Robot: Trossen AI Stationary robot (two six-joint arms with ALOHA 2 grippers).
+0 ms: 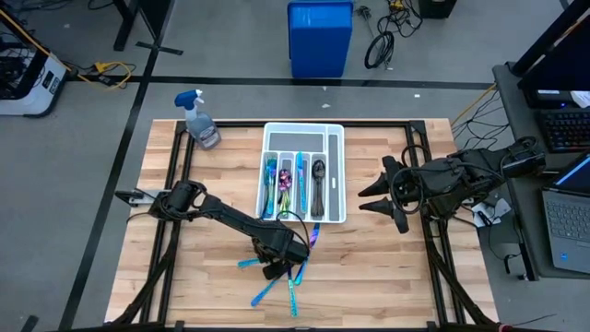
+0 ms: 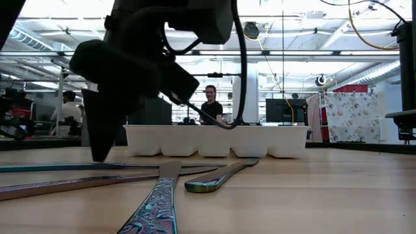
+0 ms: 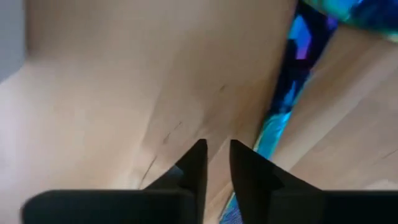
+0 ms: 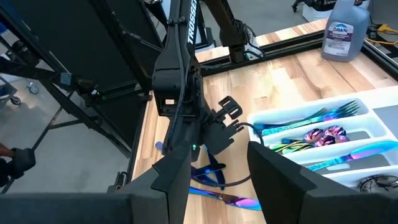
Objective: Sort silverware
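Note:
Several blue-teal pieces of loose silverware (image 1: 293, 288) lie on the wooden table in front of the white tray (image 1: 304, 126). The tray holds sorted forks (image 1: 270, 180), purple spoons (image 1: 285, 177), a blue knife (image 1: 300, 175) and dark spoons (image 1: 318, 175). My left gripper (image 3: 216, 155) points down among the loose pieces, all but shut, with bare wood and part of a blue-teal piece in the slit between its fingers. That blue-teal piece (image 3: 280, 112) runs slantwise beneath one finger. My right gripper (image 1: 369, 198) hangs open, high above the table to the right of the tray. My left gripper comes down from above, and in the low view its fingertips (image 2: 101, 155) reach the tabletop. Part of the blue-teal piece shows between the fingers. The blue-teal piece (image 3: 258, 146) passes slantwise beneath one finger; I cannot tell whether they touch.
A spray bottle (image 1: 201, 120) stands at the table's far left corner. A blue bin (image 1: 320, 37) stands on the floor beyond the far edge, and a laptop (image 1: 567, 221) is off to the right. In the low view, people (image 2: 209, 104) sit in the room behind the tray.

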